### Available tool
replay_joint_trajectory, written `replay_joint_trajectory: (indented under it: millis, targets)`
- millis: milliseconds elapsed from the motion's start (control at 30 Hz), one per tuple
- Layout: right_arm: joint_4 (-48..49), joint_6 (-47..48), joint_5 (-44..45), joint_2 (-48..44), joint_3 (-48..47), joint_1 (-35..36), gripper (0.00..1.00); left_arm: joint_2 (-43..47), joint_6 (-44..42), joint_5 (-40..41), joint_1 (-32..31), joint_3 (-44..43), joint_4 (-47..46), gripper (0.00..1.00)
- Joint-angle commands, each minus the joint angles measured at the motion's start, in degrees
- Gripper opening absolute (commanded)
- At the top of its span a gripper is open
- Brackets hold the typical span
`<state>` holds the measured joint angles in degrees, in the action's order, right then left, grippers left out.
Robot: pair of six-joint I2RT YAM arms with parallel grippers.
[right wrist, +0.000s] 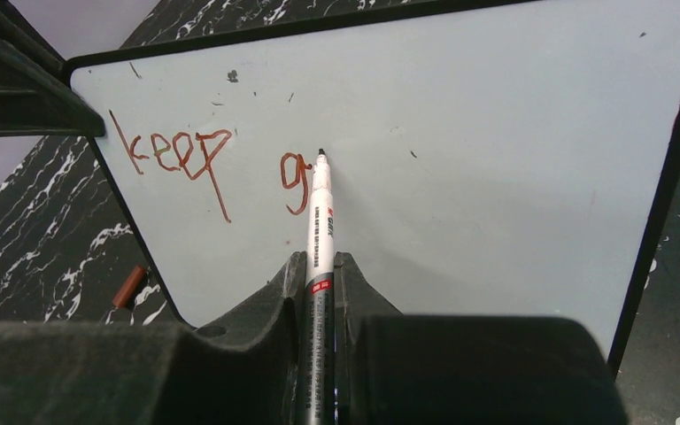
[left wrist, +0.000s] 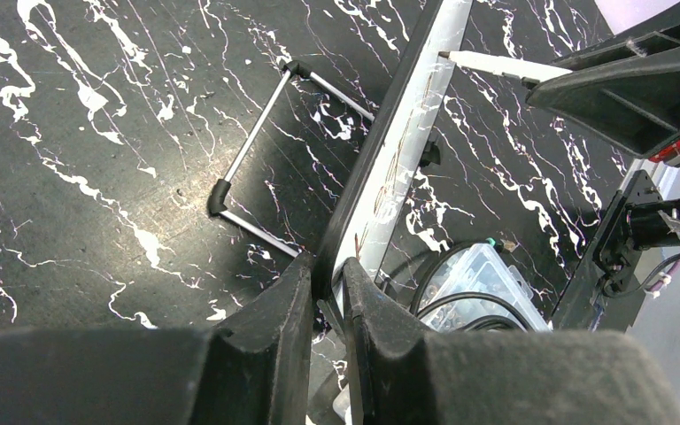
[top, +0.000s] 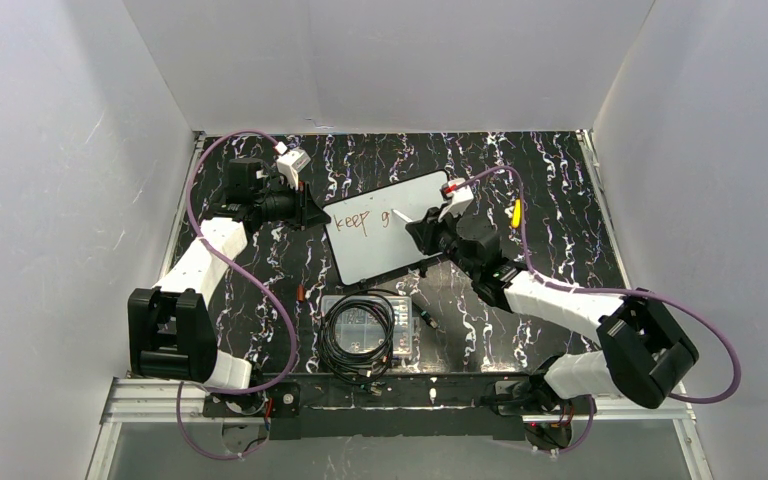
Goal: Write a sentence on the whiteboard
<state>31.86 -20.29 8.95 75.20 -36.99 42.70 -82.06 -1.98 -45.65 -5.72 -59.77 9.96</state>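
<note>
1. Right gripper (right wrist: 319, 258) fills the bottom of its wrist view, jaws pinched narrow on a marker (right wrist: 321, 208) that juts forward between them.
2. Marker tip meets the board (right wrist: 496, 177) just right of a lone "g".
3. Sentence (right wrist: 186, 159) reads only "keep g", in reddish-brown strokes on the left half of the white face as that view shows it.
4. Left gripper (left wrist: 326, 274) has its jaws clamped on the board's black rim, seen edge-on in the left wrist view.
5. Board stands propped at mid-table (top: 560, 250), leaning back, between the two grippers in the top view.
6. Thin metal U-shaped bracket (left wrist: 248, 159) with black corners lies on the table behind the board, its ends running toward the rim.
7. Reddish-brown cap (right wrist: 128, 286) lies on the table just beside the board's lower left edge.
8. Clear box (top: 405, 338) with a coiled black cable (top: 355, 335) on top sits in front of the board, nearer the arm bases.
9. Small yellow piece (top: 516, 212) lies on the table to the board's right.
</note>
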Motion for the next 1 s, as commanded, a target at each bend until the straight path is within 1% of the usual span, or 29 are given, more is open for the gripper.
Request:
replay_joint_trajectory:
  millis: [0, 533, 967]
  targets:
    - [2.4, 1.2, -0.1, 1.1, -3.0, -0.3, 0.01, 1.7, -1.5, 0.1, 0.4, -1.9, 0.5, 0.0]
    - [-0.2, 0.3, -1.4, 0.6, 0.6, -0.4, 0.01, 1.9, -1.5, 0.0, 0.3, -1.9, 0.5, 0.0]
    - [-2.3, 1.8, 3.7, -2.0, 0.5, -0.3, 0.01, 1.9, -1.5, 0.0, 0.4, -1.8, 0.5, 0.0]
